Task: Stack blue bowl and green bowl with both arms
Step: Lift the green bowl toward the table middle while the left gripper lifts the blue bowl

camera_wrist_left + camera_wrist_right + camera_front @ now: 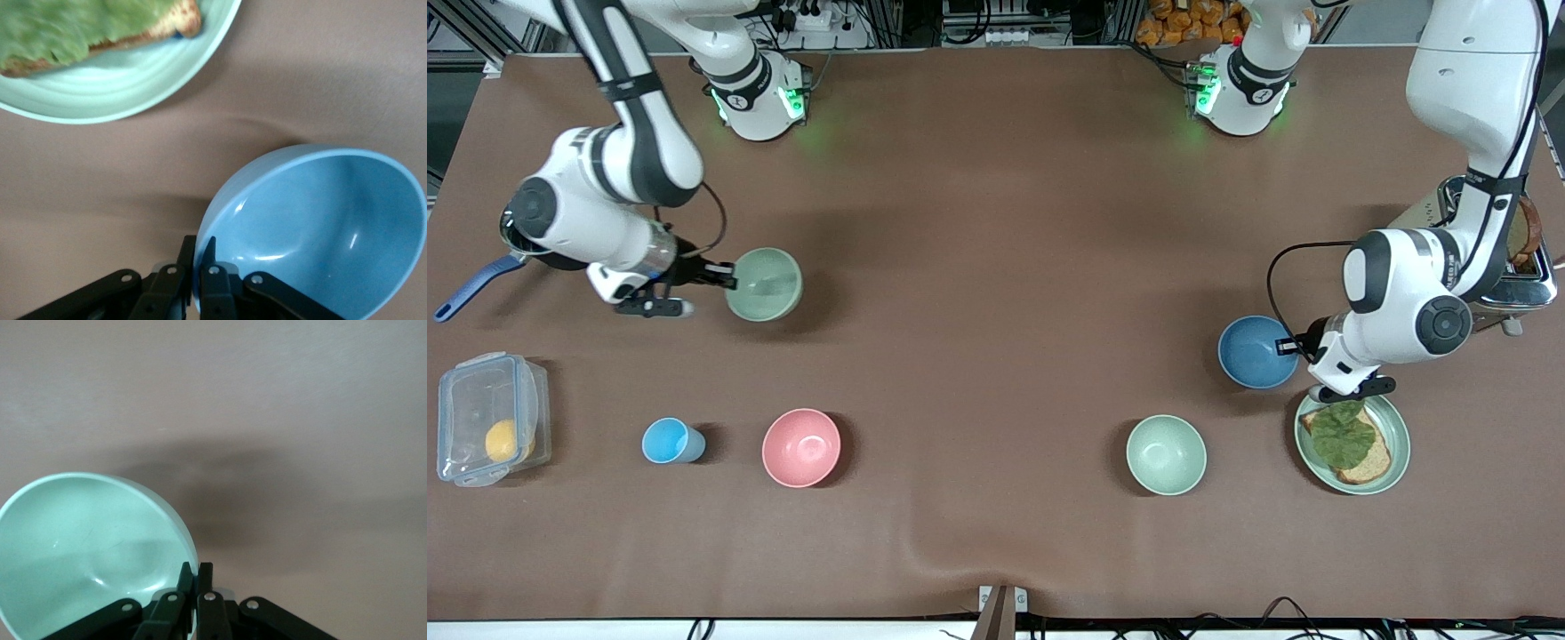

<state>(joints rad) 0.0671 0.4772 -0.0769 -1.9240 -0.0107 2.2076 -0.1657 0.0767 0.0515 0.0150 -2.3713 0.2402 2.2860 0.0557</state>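
Nearest the camera sit 2 idle bowls, pink (801,447) and mint (1166,454), beside a sandwich plate (1395,425). Right gripper (727,277) pinches the sage green bowl (764,284) by its rim w/ fingers (205,577) pressed together, toward the right arm's end of the brown surface (996,222). Left gripper (1291,347) likewise pinches the blue bowl (1256,352) rim, just beside the plate. Both bowls look round, smooth, matte. Risk: thin rim grips may slip or tilt; mint bowl could be mistaken for sage.
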